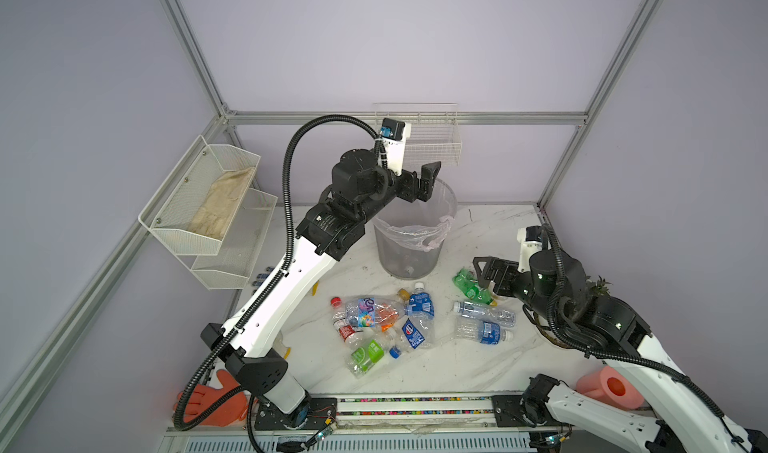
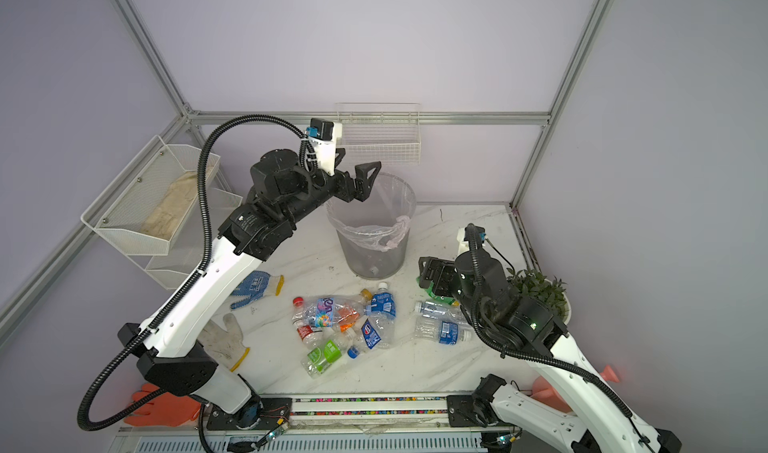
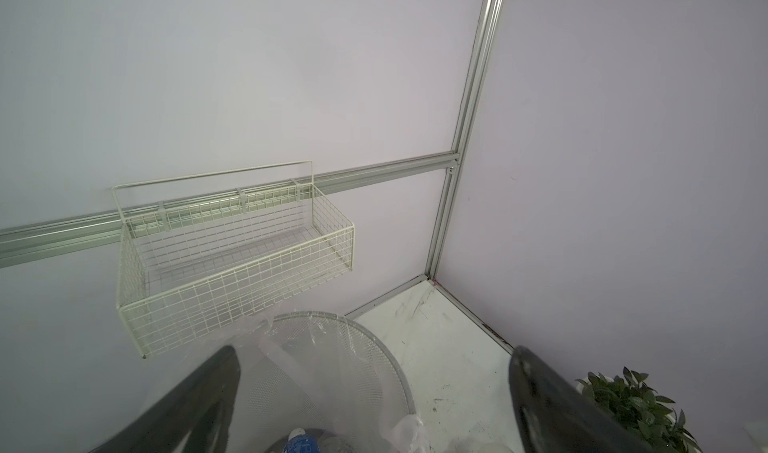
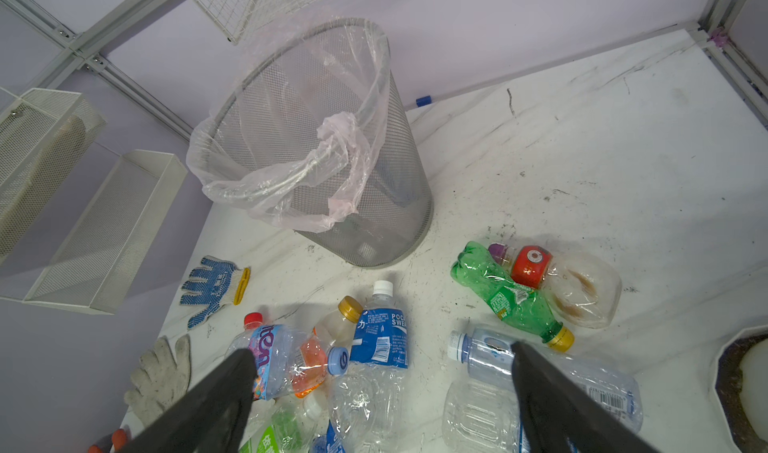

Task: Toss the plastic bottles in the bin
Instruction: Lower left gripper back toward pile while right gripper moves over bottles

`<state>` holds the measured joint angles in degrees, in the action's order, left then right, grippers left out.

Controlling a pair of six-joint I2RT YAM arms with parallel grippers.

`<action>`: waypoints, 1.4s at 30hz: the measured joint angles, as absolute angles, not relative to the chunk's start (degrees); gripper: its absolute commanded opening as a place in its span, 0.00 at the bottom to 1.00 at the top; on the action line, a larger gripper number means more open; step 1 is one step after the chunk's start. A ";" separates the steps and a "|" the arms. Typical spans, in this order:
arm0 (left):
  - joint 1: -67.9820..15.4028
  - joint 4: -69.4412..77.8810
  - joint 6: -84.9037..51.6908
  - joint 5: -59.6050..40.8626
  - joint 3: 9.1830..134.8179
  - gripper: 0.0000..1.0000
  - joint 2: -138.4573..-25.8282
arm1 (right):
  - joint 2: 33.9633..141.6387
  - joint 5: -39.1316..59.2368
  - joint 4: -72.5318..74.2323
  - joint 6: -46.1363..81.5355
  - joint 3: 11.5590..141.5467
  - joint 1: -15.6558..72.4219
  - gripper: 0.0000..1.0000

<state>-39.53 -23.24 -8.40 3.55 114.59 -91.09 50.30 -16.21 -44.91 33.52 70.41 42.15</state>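
Hidden or unclear first:
- The left arm covers table clutter. A top view shows only part of a blue-dotted glove (image 2: pixel 255 289) and a dirty white glove (image 2: pixel 226 338).
- From above, the green bottle (image 1: pixel 467 285) is half behind the right gripper (image 4: pixel 380 368). The right wrist view shows it whole, lying against a crushed red-label bottle (image 4: pixel 561 280).
- The pink watering can (image 1: pixel 611 388) is mostly behind the right arm.
- What's inside the bin (image 1: pixel 409 255) is hard to read through mesh and liner, just dim shapes at the bottom. The left wrist view catches a blue-label bottle (image 3: pixel 299 442) with a white cap inside the mouth, cut off at the frame edge.

Grippers:
- The left gripper (image 3: pixel 374 363) hangs over the bin's mouth, jaws wide apart, nothing between them.
- The right gripper sits above the right-hand bottles, jaws also wide apart, nothing between them.

Layout:
- The bin is upright at back centre of the table (image 1: pixel 457 372), bag folded over the rim. It stands below the wire basket (image 3: pixel 232 297) on the back wall.
- The main heap of bottles (image 1: pixel 374 322) lies in front of the bin.
- Two clear bottles (image 1: pixel 486 331) with blue labels lie just right of the heap.
- The potted plant (image 2: pixel 538 293) is at the right edge beside the right arm.
- The mesh shelves (image 1: pixel 178 230) hang on the left wall with a beige cloth (image 1: pixel 224 206) in the top tier.
- The orange glove (image 1: pixel 208 401) lies at the front left corner, partly under the arm's cable.
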 measured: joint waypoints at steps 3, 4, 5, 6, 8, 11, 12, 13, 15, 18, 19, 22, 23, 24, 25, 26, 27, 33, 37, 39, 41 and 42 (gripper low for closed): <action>-40.53 -23.20 -7.86 3.90 113.16 0.97 -90.21 | 51.40 -16.49 -45.76 34.39 70.65 42.15 0.97; -40.82 -23.14 -7.73 4.08 112.51 0.97 -89.78 | 51.72 -16.67 -45.95 34.72 70.65 42.15 0.97; -41.10 -23.14 -7.64 4.29 111.70 0.97 -89.17 | 52.01 -16.75 -46.15 35.22 70.65 42.15 0.97; -41.41 -23.09 -7.40 4.56 110.69 0.96 -88.42 | 52.31 -16.84 -46.26 35.81 70.65 42.15 0.97; -41.82 -23.03 -7.03 4.84 109.08 0.96 -87.20 | 52.93 -16.97 -46.52 37.06 70.70 42.15 0.97; -42.22 -22.35 -6.63 5.45 105.62 0.95 -84.84 | 54.19 -17.61 -47.64 40.69 70.76 42.15 0.97; -42.39 -21.93 -6.46 5.82 104.14 0.95 -83.88 | 54.85 -18.13 -48.23 42.50 70.81 42.15 0.97; -42.46 -21.80 -6.44 6.09 102.98 0.95 -83.07 | 55.42 -18.55 -48.86 43.92 70.87 42.15 0.97; -42.48 -21.43 -6.44 6.50 100.12 0.95 -80.99 | 56.97 -19.31 -50.35 47.70 71.05 42.15 0.97; -42.52 -20.45 -6.59 6.92 95.94 0.95 -77.69 | 59.77 -19.73 -52.47 53.21 71.79 42.15 0.97; -42.52 -20.18 -6.74 6.98 94.74 0.95 -76.75 | 60.34 -19.75 -52.73 54.59 71.83 42.15 0.97; -42.52 -19.46 -7.31 7.38 90.45 0.95 -73.54 | 61.43 -19.66 -53.82 58.98 71.83 42.13 0.97; -42.52 -19.09 -7.66 7.55 88.86 0.95 -72.49 | 61.43 -19.55 -54.00 60.20 71.83 42.09 0.97; -42.54 -18.81 -7.99 7.79 87.20 0.95 -71.42 | 61.41 -19.42 -54.15 61.43 71.83 42.00 0.97; -42.57 -18.70 -8.25 7.99 85.65 0.95 -70.43 | 61.39 -19.18 -54.33 62.61 71.83 41.91 0.97; -42.57 -18.48 -8.54 8.27 83.77 0.95 -69.28 | 61.43 -18.83 -54.65 63.99 71.83 41.76 0.97; -42.61 -18.39 -8.95 8.58 81.82 0.95 -68.05 | 61.52 -18.35 -55.18 65.43 71.79 41.52 0.97; -44.64 -17.91 -10.04 11.92 71.42 0.94 -61.47 | 62.89 -14.61 -57.67 73.82 69.32 38.30 0.97; -47.22 -18.20 -11.03 15.31 64.20 0.94 -57.08 | 63.68 -11.20 -59.18 78.74 64.64 35.92 0.97; -48.60 -18.44 -11.75 17.04 60.90 0.94 -55.27 | 63.70 -9.74 -59.55 80.49 62.63 34.89 0.97; -49.54 -18.87 -12.56 18.39 58.37 0.94 -53.91 | 63.70 -8.64 -59.81 81.60 61.41 34.22 0.97; -49.98 -19.09 -12.97 18.94 57.25 0.94 -53.34 | 63.72 -8.03 -59.83 82.02 60.90 33.95 0.97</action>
